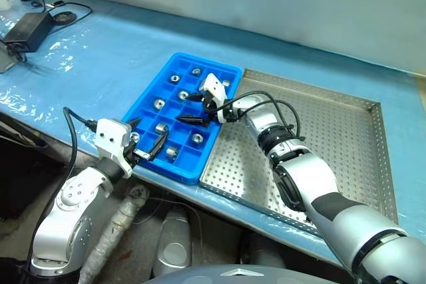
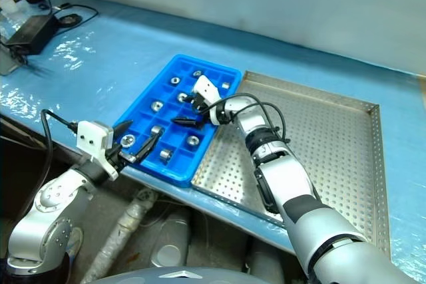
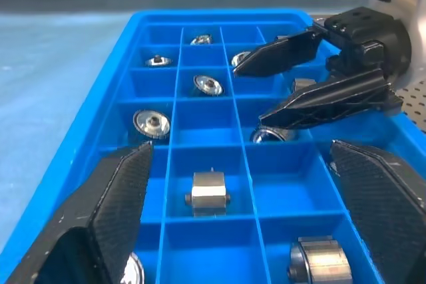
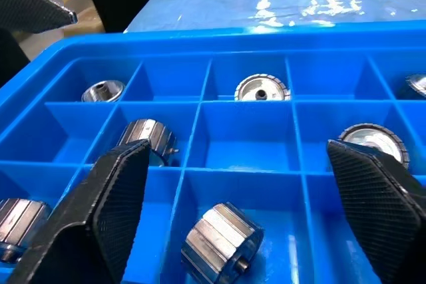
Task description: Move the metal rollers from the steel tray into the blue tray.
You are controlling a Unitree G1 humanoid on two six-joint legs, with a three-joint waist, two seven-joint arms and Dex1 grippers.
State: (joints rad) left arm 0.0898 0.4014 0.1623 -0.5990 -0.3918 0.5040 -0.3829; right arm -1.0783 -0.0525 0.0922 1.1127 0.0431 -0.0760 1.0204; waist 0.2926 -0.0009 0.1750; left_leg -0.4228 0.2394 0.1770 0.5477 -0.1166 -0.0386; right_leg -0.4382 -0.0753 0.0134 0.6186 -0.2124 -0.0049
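The blue tray (image 1: 173, 172) lies on the table with several metal rollers (image 1: 159, 104) in its square compartments. To its right lies the steel tray (image 1: 346, 138), and my right arm reaches across its perforated floor. My right gripper (image 1: 184, 106) hovers open over the middle of the blue tray, its fingers pointing left, with nothing between them. One roller (image 4: 223, 237) rests in the compartment just below it. My left gripper (image 1: 152, 129) is open at the tray's near left edge, facing the right gripper (image 3: 249, 94). Another roller (image 3: 210, 193) lies ahead of the left gripper's fingers.
A blue cover spreads over the table. A black power adapter (image 1: 26, 28) with cables lies at the far left back. The table's front edge runs just below both trays. A grey wall stands behind.
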